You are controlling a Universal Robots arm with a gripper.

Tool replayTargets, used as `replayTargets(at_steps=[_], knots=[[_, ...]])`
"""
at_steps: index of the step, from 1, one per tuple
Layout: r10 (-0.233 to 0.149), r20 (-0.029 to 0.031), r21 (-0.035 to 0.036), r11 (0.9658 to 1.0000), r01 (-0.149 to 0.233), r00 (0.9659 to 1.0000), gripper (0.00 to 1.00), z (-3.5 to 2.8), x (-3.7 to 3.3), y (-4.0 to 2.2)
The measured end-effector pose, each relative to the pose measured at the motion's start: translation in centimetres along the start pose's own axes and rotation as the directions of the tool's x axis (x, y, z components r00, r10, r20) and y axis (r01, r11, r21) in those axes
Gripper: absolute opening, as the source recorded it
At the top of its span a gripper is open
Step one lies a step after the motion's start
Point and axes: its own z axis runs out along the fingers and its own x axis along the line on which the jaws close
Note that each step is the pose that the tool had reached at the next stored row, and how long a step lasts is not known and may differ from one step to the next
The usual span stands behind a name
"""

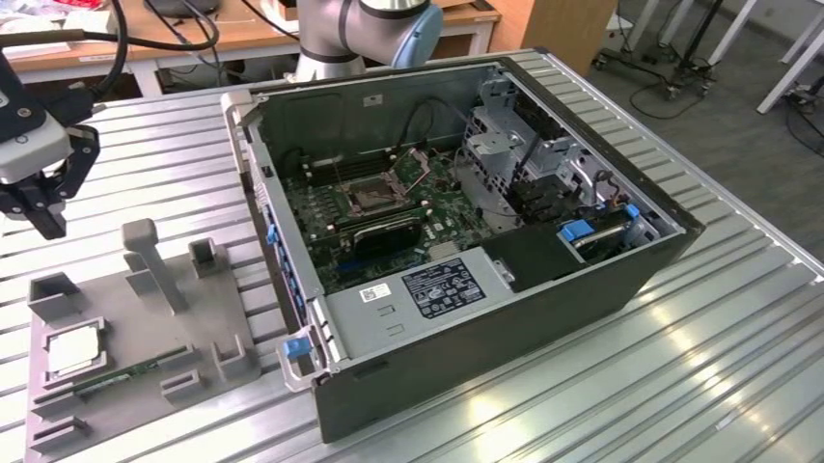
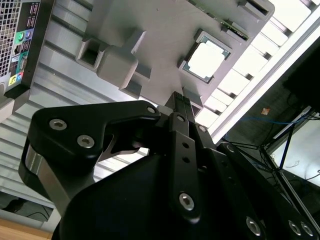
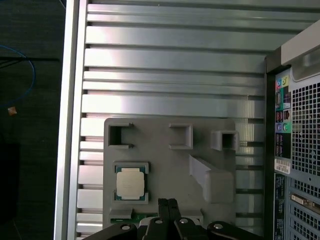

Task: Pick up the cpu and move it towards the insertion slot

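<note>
The cpu (image 1: 73, 349) lies flat in a square pocket of the grey fixture plate (image 1: 123, 318), at the exterior view's lower left. Its silvery face also shows in both wrist views (image 2: 206, 61) (image 3: 131, 182). My gripper (image 1: 46, 220) hangs above the fixture plate, near the cpu. Its black fingers (image 3: 168, 204) are pressed together with nothing between them. The insertion slot (image 1: 365, 198) sits on the green board inside the open computer case (image 1: 515, 280), far to the right of the gripper.
A green memory stick (image 1: 129, 374) lies in the fixture beside the cpu. Grey posts (image 1: 152, 262) stand up from the plate. The case's rear panel (image 3: 300, 150) is close to the fixture. The slatted metal table (image 1: 721, 367) ends near the fixture's outer side.
</note>
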Motion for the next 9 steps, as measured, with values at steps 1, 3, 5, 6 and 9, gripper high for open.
replayTargets(at_steps=[1, 3, 5, 6, 9], knots=[[0.000, 0.0000, -0.0001, 1.0000, 0.000, 1.0000, 0.11, 0.02, 0.01, 0.00], [0.000, 0.0000, 0.0000, 1.0000, 0.000, 1.0000, 0.11, 0.06, 0.03, 0.00], [0.000, 0.0000, 0.0004, 1.0000, 0.000, 1.0000, 0.11, 0.37, 0.18, -0.01], [0.000, 0.0000, 0.0004, 1.0000, 0.000, 1.0000, 0.11, 0.37, 0.17, -0.01], [0.000, 0.0000, 0.0003, 1.0000, 0.000, 1.0000, 0.11, 0.37, 0.18, -0.01]])
